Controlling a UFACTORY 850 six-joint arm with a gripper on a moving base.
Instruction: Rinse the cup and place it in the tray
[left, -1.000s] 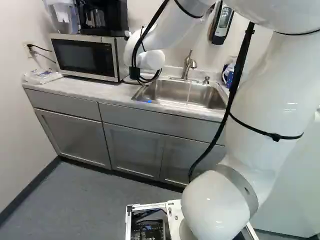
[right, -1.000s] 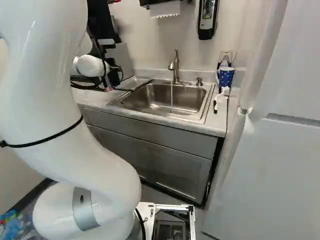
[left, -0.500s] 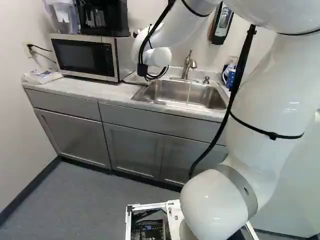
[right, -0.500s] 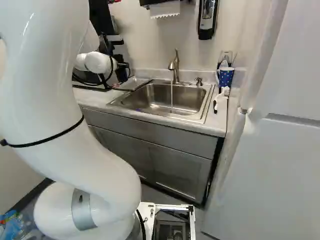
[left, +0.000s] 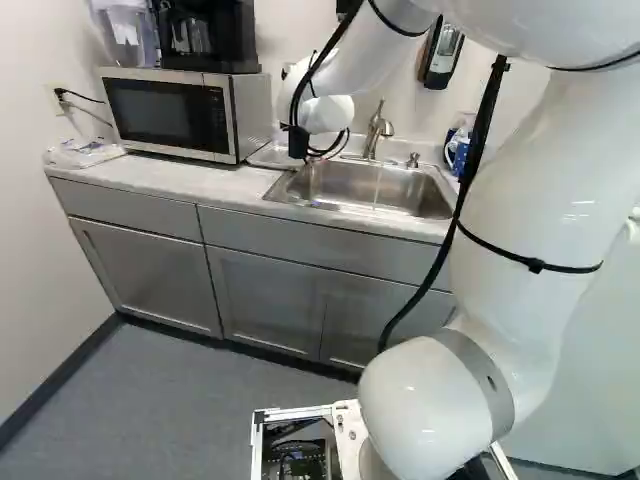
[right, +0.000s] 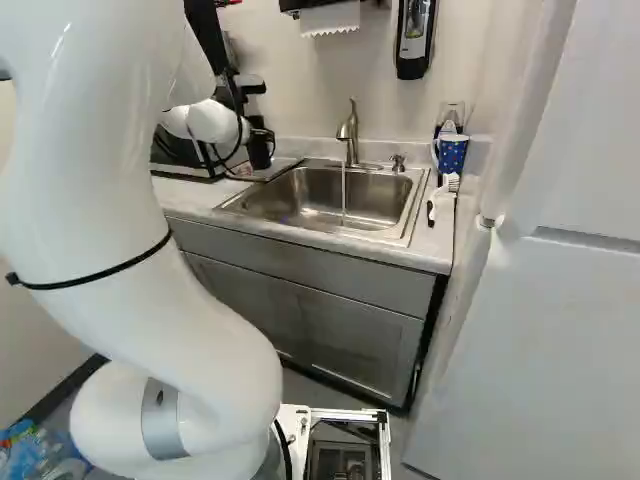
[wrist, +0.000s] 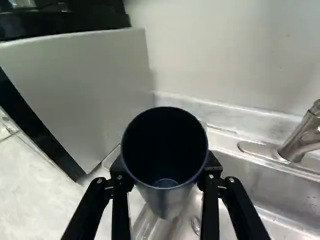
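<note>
Only the wrist view lets me see the dark cup (wrist: 164, 197) properly: it's gripped between the two fingers of the gripper (right: 258, 148), mouth facing back toward the wrist, with the tray (right: 284, 162) below. From the base views I catch what that one leaves out, a thin stream of water (right: 343, 195) running from the tap (right: 350, 135) into the sink (right: 375, 200) beside the gripper, and a blue mug (right: 452, 153) well apart from it, past the tap.
</note>
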